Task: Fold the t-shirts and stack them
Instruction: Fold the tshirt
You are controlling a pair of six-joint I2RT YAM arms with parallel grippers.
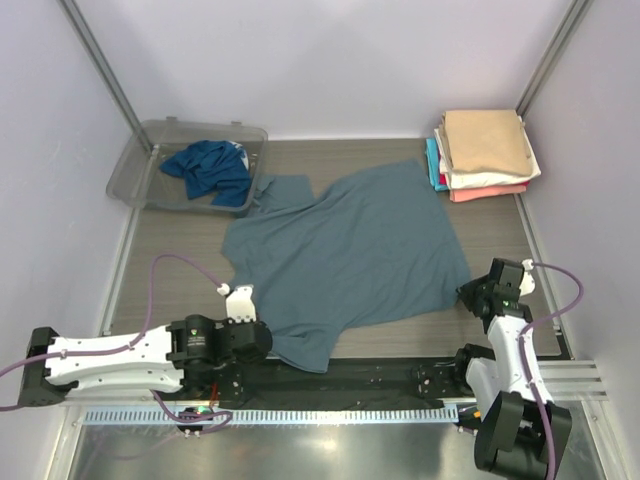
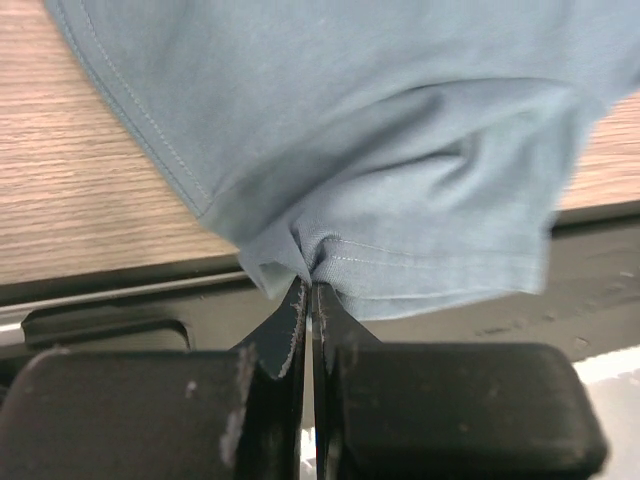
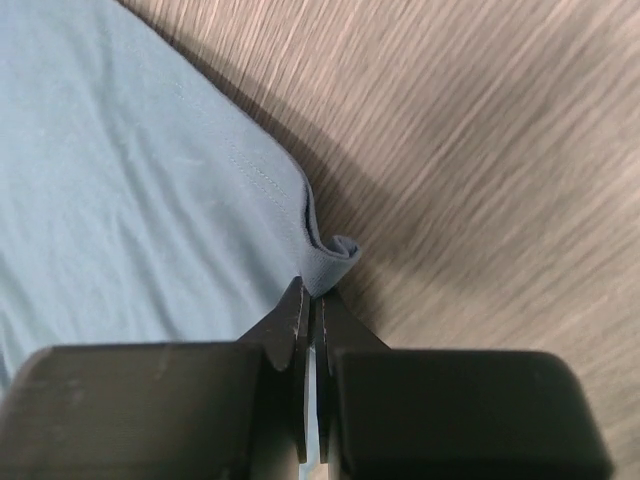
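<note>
Since the slate-blue t-shirt lies spread flat mid-table, between the clear plastic tub holding the teal-blue shirt and the folded stack at the far right corner, it should handle as light, limp knit: no stiffness, drapes, wrinkles, stretches if tugged. Left gripper is clamped on a stitched hem at the shirt's near-left edge, cloth bunched at the tips; right gripper is pinched onto the curled hem corner at the near-right edge. Doubled hems look like the best purchase, but both bites are thin and would likely slip under a hard pull, so lift both sides evenly.
</note>
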